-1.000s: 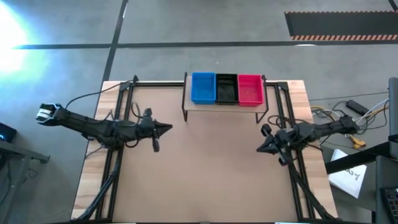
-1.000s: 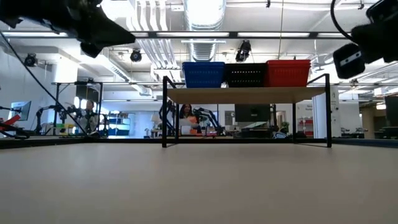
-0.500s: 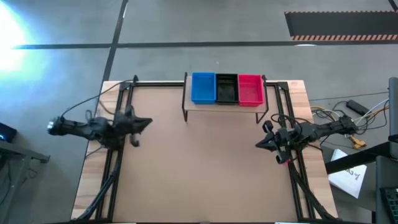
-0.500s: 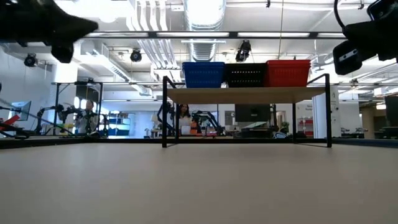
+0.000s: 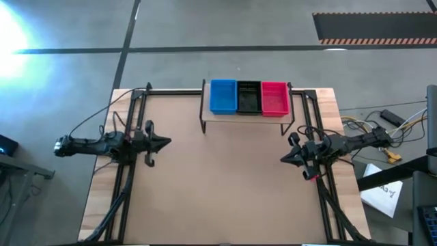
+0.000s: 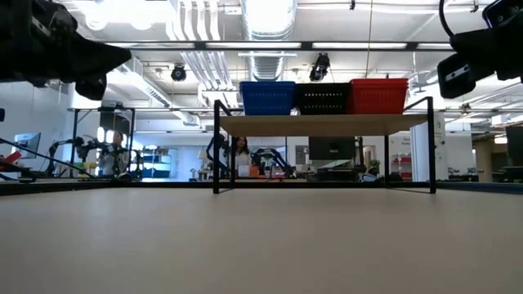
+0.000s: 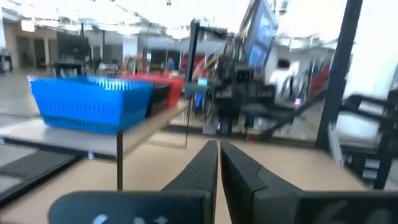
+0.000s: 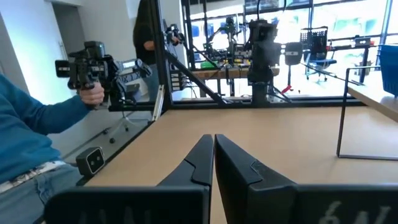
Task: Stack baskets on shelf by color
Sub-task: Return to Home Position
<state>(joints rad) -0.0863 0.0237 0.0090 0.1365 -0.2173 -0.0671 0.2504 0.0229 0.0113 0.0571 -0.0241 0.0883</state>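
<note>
From above, find the shelf at the far middle of the surface, carrying a blue basket, a black basket and a red basket side by side, long axes running front to back, openings up. Note the left jaws pinched together over the left edge, the right jaws likewise over the right edge, tips pointing inward. At table height, see the short ends facing forward. In both wrist views, confirm tips pressed together, holding nothing.

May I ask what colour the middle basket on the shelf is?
The middle mesh basket is black; best in high view.
</note>
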